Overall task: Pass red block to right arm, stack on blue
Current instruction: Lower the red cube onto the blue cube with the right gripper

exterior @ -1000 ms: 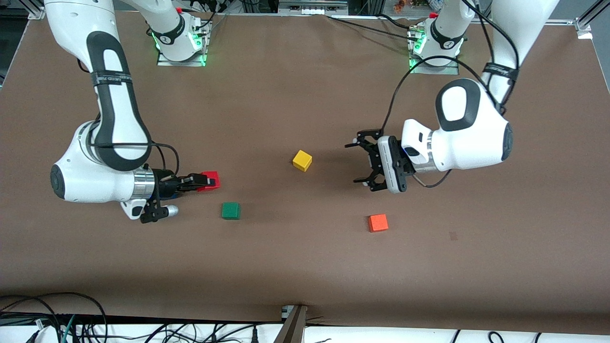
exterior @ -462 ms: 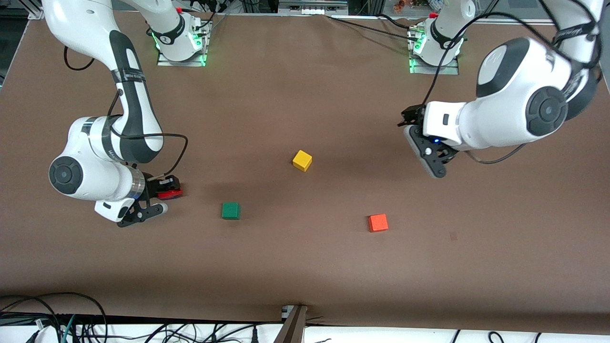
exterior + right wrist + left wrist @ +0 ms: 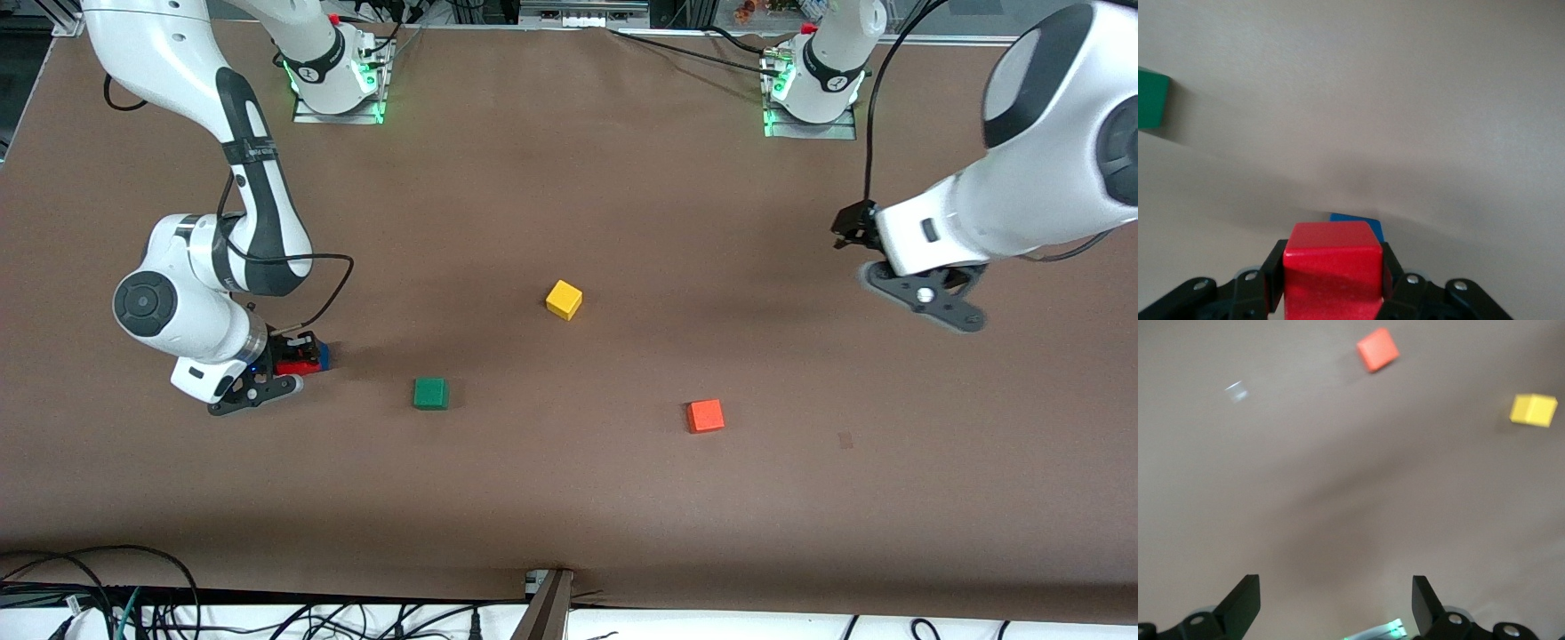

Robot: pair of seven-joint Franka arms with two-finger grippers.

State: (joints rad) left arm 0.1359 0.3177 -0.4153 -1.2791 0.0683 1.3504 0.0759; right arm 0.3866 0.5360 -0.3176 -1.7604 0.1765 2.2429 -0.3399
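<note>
My right gripper is shut on the red block, low over the table at the right arm's end. In the right wrist view the red block sits between the black fingers. The blue cube shows as a sliver beside the red block, and only its edge shows past the red block in the right wrist view. My left gripper is up in the air over the left arm's end of the table, open and empty. Its two black fingertips stand wide apart.
A green cube lies close to the right gripper, nearer the front camera. A yellow cube sits mid-table. An orange cube lies nearer the front camera toward the left arm's end. Cables run along the front edge.
My right gripper has swung down and back toward its end with the red block, now beside the blue cube. My left arm has pulled away and up toward its own end.
</note>
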